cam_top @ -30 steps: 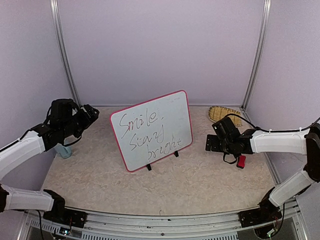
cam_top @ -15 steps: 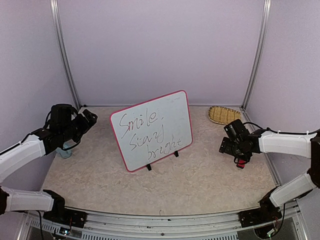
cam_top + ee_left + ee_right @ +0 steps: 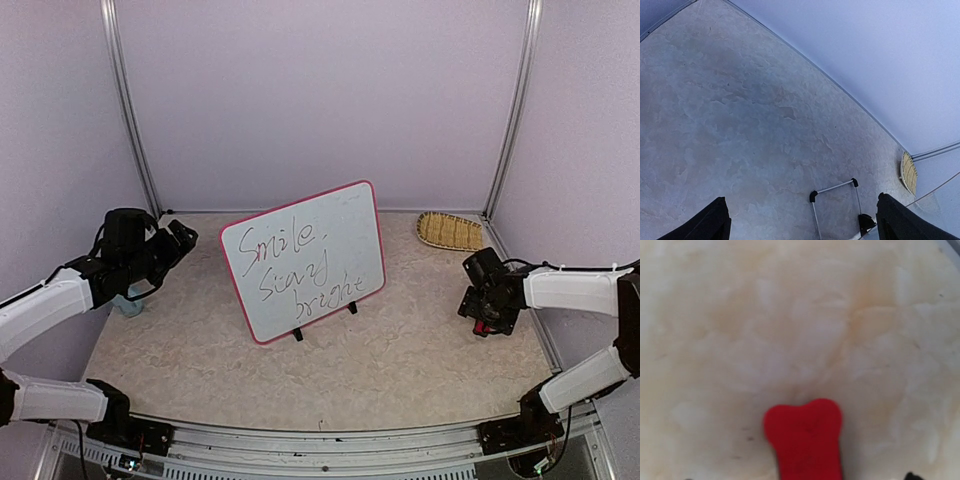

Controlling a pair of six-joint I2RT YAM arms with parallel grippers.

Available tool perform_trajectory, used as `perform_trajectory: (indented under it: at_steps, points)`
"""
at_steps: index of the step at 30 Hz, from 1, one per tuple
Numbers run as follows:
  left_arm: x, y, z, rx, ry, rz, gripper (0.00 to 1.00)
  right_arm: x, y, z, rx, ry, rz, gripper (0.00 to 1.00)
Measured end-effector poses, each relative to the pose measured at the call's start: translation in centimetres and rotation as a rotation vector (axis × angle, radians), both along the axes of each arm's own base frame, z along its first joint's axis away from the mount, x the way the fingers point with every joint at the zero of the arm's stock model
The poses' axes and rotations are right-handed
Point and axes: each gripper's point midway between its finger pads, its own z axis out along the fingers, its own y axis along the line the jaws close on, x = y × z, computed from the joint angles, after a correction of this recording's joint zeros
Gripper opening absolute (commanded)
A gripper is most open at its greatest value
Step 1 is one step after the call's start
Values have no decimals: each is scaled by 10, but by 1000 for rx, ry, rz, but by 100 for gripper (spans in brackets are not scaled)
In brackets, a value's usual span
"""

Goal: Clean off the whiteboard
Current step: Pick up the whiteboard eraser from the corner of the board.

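Observation:
The whiteboard (image 3: 305, 260), pink-red framed with black marker scrawl, stands tilted on two black feet mid-table. Its wire back stand (image 3: 834, 188) and edge show in the left wrist view. My left gripper (image 3: 185, 236) hovers left of the board, open, with nothing between its fingers (image 3: 710, 222). My right gripper (image 3: 484, 320) is low at the right side of the table, over a red bone-shaped eraser (image 3: 805, 437). The eraser (image 3: 481, 327) lies on the table between the wide-apart jaws, and they do not touch it. Only slivers of both right fingertips show at the frame's bottom edge.
A woven straw basket (image 3: 449, 230) sits at the back right corner, also visible as the basket (image 3: 908, 172) edge-on. A pale blue object (image 3: 127, 302) stands under my left forearm. Walls enclose the table on three sides.
My right arm has swung rightward, away from the board, and come down over the red eraser. My left arm has barely shifted.

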Motion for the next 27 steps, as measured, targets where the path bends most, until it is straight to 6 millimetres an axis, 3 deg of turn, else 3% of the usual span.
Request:
perform_trajectory:
  at_steps: [9,19,27]
  points:
    - [1,-1,-1,-3,0,-5,99,-2,-2,-9,13,15,28,69]
    - [1,-3,-2,-6,5,-10,99,1,0,-14,10,19,45,63]
    - [3,-5,0,-17,-2,-20,99,2,-2,-20,-12,33,40,53]
